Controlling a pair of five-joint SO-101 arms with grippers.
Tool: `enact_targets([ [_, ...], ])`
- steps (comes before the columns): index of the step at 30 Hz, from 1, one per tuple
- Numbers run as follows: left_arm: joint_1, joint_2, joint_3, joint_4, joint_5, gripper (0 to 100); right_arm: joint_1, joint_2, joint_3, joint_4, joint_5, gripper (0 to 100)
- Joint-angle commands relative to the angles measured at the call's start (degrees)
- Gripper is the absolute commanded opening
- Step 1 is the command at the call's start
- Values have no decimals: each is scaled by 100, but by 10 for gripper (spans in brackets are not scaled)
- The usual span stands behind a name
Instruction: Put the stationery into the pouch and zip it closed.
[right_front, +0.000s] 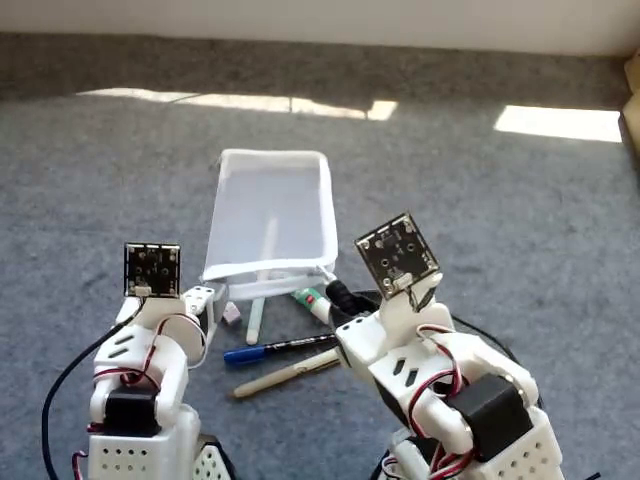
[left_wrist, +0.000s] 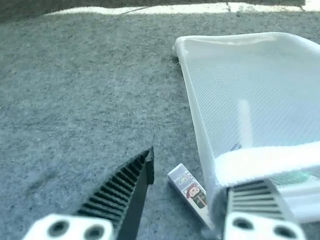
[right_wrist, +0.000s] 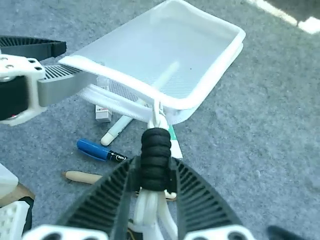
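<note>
Clamped in the right gripper (right_wrist: 151, 166), the black braided zip pull (right_wrist: 156, 147) at one corner of the white mesh pouch's (right_front: 325, 200) mouth; left gripper (left_wrist: 200, 170) partly open at the other corner; blue marker (right_front: 270, 350) and beige pen (right_front: 290, 372) just outside, lengthwise along that mouth.

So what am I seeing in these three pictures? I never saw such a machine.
Two small robot arms stand side by side, facing grey carpet. One picture looks down from above; the other two come from cameras on each arm's wrist. A white mesh pouch lies open, a white pen partly under it. Beside its mouth lie a blue marker, a beige pen, a green-and-white pen and an eraser. The right gripper is shut on the black pull at the pouch's mouth. The left gripper is open at the mouth's rim.
</note>
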Motion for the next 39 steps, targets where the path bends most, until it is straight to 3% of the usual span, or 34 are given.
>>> enact_targets([
  [1,31,-40,-57,-229,-88,156,-57,-110,-365,22,44,6],
  [7,40,-40,-629,-114,-62,2,-22,-101,-365,-13,-18,104],
  [11,66,-40,-1165,475,-53,7,-13,-110,-347,22,-26,177],
  [20,57,-31,-1578,835,-79,7,4,-84,-330,-84,18,183],
  [25,57,13,-2132,1231,-79,7,716,-66,-22,-637,18,183],
  [35,48,2308,-3785,1336,-79,7,1270,-66,875,-1754,-9,181],
  [39,48,3134,-4760,1785,-53,7,1279,-66,1033,-1895,9,181],
])
